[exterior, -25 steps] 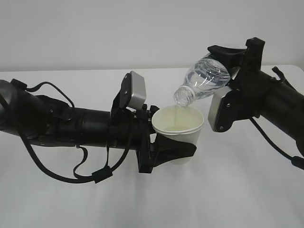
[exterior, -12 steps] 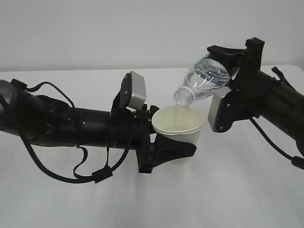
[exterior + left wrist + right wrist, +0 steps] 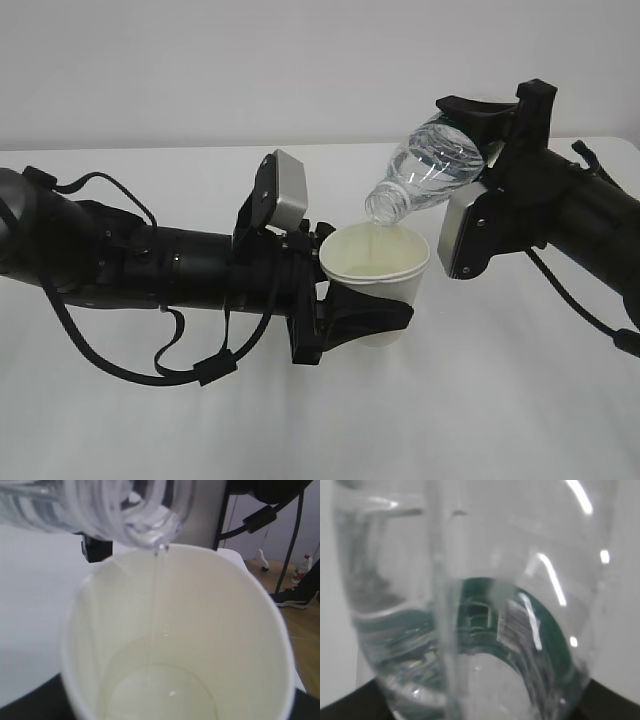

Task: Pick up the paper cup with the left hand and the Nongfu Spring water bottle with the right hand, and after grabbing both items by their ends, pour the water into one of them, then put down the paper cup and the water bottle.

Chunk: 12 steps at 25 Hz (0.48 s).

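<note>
Your left tool [image 3: 362, 318] is clamped round the small cream-white tapered paper cup [image 3: 378, 280], held upright above the white counter [image 3: 500, 400]; black fingers [image 3: 370, 315] hide its lower wall. Your right tool [image 3: 490, 125] grips the clear plastic Nongfu Spring bottle [image 3: 430, 172] by its base end, tipped neck-down w/ mouth just over the cup rim. A thin stream of clear water [image 3: 152, 630] falls into the cup, pooling shallow at the bottom. Right wrist view: bottle fills the frame, blurred, green label [image 3: 520, 625] seen through it; fingers cut off. Left wrist view: bottle body cropped at top, tool barely visible.
</note>
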Each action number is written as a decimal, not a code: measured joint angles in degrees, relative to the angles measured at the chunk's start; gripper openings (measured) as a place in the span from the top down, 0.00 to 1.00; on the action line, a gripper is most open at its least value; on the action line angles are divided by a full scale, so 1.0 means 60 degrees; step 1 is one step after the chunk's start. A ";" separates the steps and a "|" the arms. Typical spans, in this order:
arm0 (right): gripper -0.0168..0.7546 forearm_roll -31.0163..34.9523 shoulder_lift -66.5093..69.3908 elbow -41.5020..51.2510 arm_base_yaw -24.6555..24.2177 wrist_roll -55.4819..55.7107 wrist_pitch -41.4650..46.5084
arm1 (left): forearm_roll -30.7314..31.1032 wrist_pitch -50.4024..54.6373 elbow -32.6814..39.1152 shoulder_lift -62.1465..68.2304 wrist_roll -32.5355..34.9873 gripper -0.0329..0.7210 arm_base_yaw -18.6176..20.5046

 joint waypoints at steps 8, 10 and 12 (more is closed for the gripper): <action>0.43 0.0000 0.0000 0.0000 0.0000 0.0000 0.0000 | 0.0000 0.0000 0.0000 0.0000 0.0000 0.35 0.0000; 0.43 0.0000 0.0000 0.0000 0.0000 0.0000 0.0000 | 0.0000 0.0000 0.0000 0.0000 0.0000 0.36 0.0000; 0.43 0.0000 0.0000 0.0000 0.0000 0.0000 0.0000 | 0.0000 0.0000 0.0000 0.0000 0.0000 0.36 0.0000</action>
